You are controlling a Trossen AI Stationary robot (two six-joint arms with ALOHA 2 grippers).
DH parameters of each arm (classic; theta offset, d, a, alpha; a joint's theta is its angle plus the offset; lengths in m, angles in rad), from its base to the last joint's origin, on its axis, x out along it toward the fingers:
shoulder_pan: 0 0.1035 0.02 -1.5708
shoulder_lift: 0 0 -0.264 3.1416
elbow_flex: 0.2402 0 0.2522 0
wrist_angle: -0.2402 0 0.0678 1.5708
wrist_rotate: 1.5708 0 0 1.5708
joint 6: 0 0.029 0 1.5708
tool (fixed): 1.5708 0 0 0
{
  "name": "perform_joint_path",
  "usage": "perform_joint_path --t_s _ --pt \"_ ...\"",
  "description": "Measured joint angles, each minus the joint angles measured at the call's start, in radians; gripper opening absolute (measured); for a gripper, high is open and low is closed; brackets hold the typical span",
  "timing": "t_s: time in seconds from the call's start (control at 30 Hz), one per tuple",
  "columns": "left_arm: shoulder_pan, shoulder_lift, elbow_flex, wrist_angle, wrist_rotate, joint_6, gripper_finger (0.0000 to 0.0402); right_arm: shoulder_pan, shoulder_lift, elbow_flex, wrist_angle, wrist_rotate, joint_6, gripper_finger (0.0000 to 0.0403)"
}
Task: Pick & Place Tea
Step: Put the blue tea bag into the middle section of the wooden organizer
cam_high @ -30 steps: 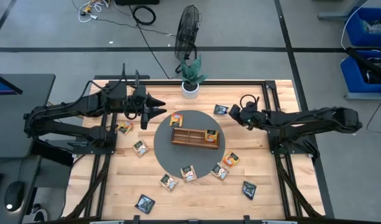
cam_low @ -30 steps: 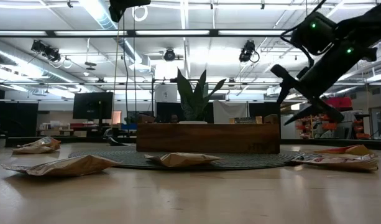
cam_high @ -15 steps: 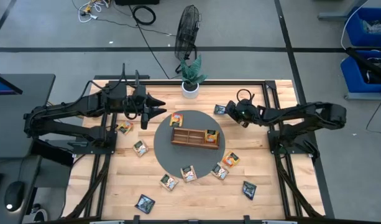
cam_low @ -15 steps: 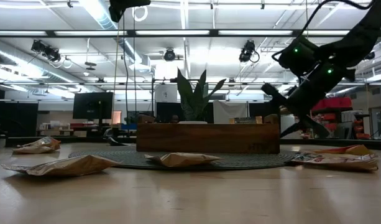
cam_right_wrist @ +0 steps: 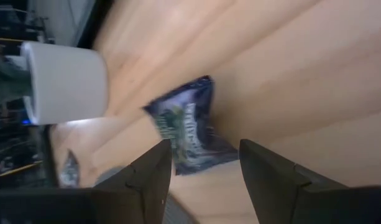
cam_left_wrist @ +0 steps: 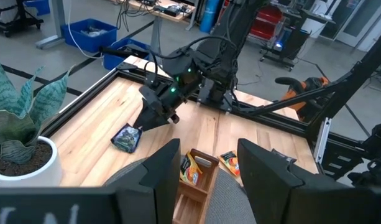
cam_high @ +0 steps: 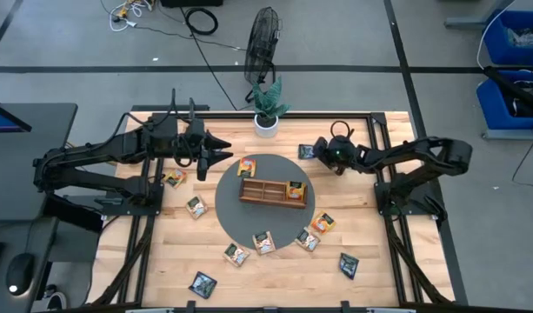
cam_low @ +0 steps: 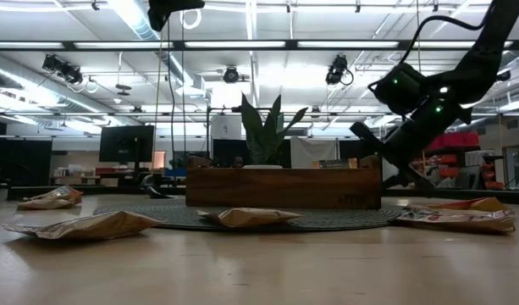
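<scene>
1. At the near edge of the desk [cam_high: 188,252], 1 dark sachet [cam_high: 203,283] lies at 7 o'clock from the wooden tray [cam_high: 273,190], and another dark sachet [cam_high: 348,263] lies at 5 o'clock.
2. Closer in, 3 pale sachets [cam_high: 263,243] and 1 orange sachet [cam_high: 323,223] lie along the near rim of the round dark mat [cam_high: 231,209], from 7 to 4 o'clock.
3. The tray sits mid-mat and is split into compartments. Its 3 o'clock end compartment holds 1 orange-yellow sachet [cam_high: 295,189], the only tea seen in it.
4. At 9 o'clock, off the mat, lie 2 more sachets [cam_high: 196,207].
5. On the mat at 11 o'clock lies an orange packet [cam_high: 246,167]. The left pincer [cam_high: 229,149] hovers at 10 o'clock, fingers apart, holding nothing.
6. At 1 o'clock the right pincer [cam_high: 323,153] stands wide just beside a dark teal sachet [cam_high: 309,152] lying flat on the wood. The right wrist view shows this sachet ahead of the spread fingers [cam_right_wrist: 153,180], not gripped. Its print cannot be read.
7. At 12 o'clock, at the far edge, stands a plant in a white pot [cam_high: 267,124]. A fan [cam_high: 264,39] stands on the floor beyond.
</scene>
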Motion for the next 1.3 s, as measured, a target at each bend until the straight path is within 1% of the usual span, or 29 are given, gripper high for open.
perform_joint_path --t_s 0.1,0.27,0.47,0.63,0.77,1.0,1.1,1.17,1.3 --pt "0.0 0.0 0.0 -0.006 0.0 0.0 0.0165 -0.008 0.015 0.0 0.047 -0.003 0.006 0.0196" --pt "0.0 0.0 0.0 -0.015 -0.008 0.0 0.0165 -0.025 0.051 0.001 0.041 -0.02 0.002 0.0196" --pt "0.001 0.0 0.0 -0.016 -0.026 0.0 0.0165 -0.045 0.091 0.007 0.098 -0.044 -0.016 0.0196" --pt "0.001 0.0 0.0 -0.016 -0.038 0.0 0.0165 -0.058 0.096 0.05 0.064 -0.044 -0.074 0.0187" --pt "0.001 0.0 0.0 -0.016 -0.041 0.0 0.0165 -0.077 0.108 0.081 0.035 -0.049 -0.114 0.0149" --pt "0.001 0.0 0.0 -0.016 -0.041 0.0 0.0165 -0.098 0.21 0.136 0.053 -0.191 -0.164 0.0053" --pt "0.001 0.0 0.0 -0.016 -0.041 -0.004 0.0165 -0.097 0.243 0.157 0.052 -0.219 -0.198 0.0015" --pt "0.001 0.0 0.0 -0.017 -0.041 -0.007 0.0165 -0.093 0.243 0.168 0.05 -0.22 -0.213 0.0007" --pt "0.001 0.0 0.0 -0.017 -0.041 -0.008 0.0165 -0.093 0.226 0.185 0.033 -0.22 -0.23 0.0005"
